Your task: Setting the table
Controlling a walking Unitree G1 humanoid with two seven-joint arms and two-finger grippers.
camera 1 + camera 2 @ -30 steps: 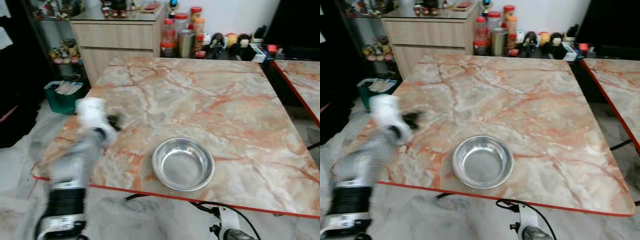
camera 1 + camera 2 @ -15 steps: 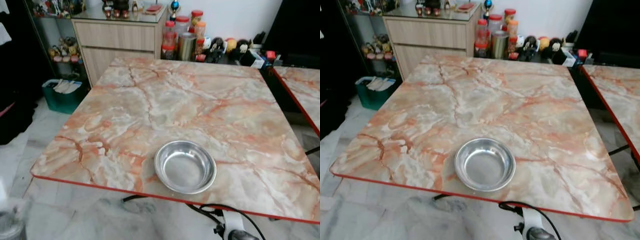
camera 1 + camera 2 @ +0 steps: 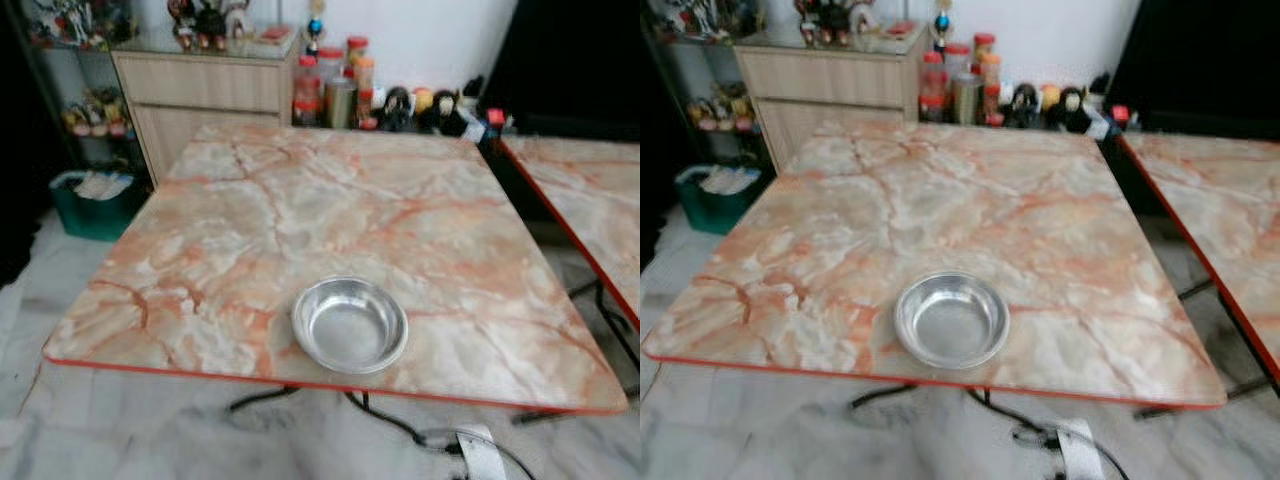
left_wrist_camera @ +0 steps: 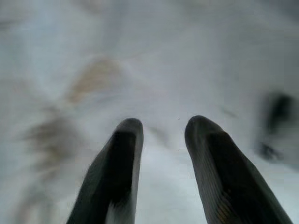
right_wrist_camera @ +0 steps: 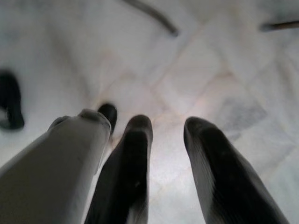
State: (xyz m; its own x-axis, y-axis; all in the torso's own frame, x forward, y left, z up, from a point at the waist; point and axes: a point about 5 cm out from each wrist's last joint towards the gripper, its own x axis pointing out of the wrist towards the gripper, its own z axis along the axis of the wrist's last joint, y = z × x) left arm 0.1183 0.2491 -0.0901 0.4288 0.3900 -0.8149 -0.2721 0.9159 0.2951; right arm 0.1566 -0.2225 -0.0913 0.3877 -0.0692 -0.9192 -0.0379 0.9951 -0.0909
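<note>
An empty round steel bowl [image 3: 349, 324] sits on the marble-patterned table [image 3: 330, 205] near its front edge, a little right of centre. In the left wrist view my left gripper [image 4: 160, 127] hangs open over blurred pale floor, nothing between its fingers. My right gripper [image 5: 164, 125] is open too in the right wrist view, pointing down at the tiled floor beside a grey leg [image 5: 51, 163].
Jars and bottles [image 3: 330, 85] and small figurines stand past the table's far edge by a wooden cabinet [image 3: 200, 95]. A green bin [image 3: 92, 200] sits on the floor at the left. A second marble table [image 3: 585, 200] stands to the right. Cables [image 3: 420, 435] lie under the front edge.
My left arm, raised over the table's left side a second ago, has dropped out of the head views. The camera has pulled back and shifted slightly; the bowl has stayed put.
</note>
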